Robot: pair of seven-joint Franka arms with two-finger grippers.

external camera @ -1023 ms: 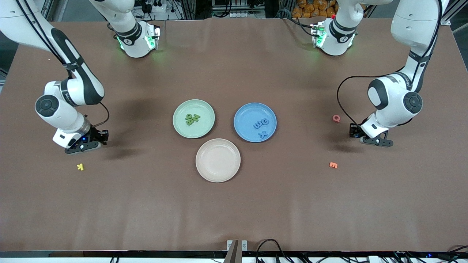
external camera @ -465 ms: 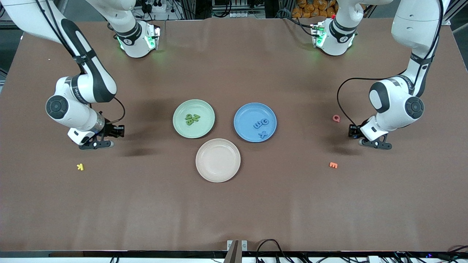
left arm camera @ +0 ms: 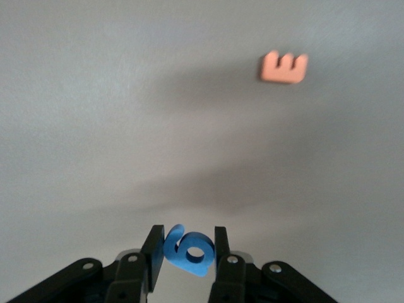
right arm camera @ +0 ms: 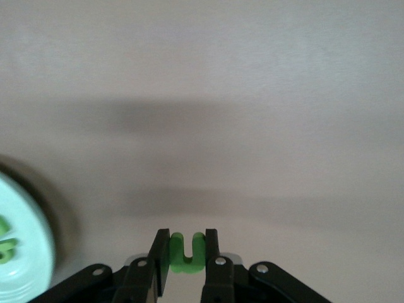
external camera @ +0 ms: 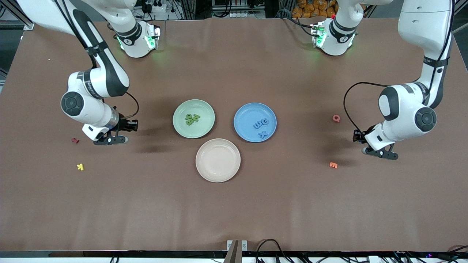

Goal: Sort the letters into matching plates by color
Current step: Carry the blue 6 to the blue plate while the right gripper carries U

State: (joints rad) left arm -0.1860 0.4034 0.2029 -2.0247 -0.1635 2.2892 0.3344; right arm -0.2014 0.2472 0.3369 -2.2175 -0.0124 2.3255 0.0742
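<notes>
The pale green plate (external camera: 203, 109) holds three green letters (external camera: 192, 118). Beside it, the blue plate (external camera: 248, 111) holds three blue letters (external camera: 261, 125). My right gripper (external camera: 134, 126) hangs over the table beside the green plate, toward the right arm's end. In the right wrist view it (right arm camera: 187, 235) is shut on a green U-shaped letter (right arm camera: 187, 254), with the green plate's rim (right arm camera: 28, 252) at the edge. My left gripper (external camera: 355, 137) hovers over the table between a pink and an orange letter. The left wrist view shows it (left arm camera: 187, 235) shut on a blue letter (left arm camera: 189, 251).
A beige plate (external camera: 218, 160) lies nearer the front camera than the two coloured plates. Loose letters: pink Q (external camera: 336, 118) and orange E (external camera: 333, 165) (left arm camera: 284, 67) toward the left arm's end, yellow K (external camera: 80, 167) and a dark red one (external camera: 75, 140) toward the right arm's end.
The right arm has carried its green letter toward the green plate, uncovering the dark red letter. The left arm has shifted a little toward the orange E, blue letter still held.
</notes>
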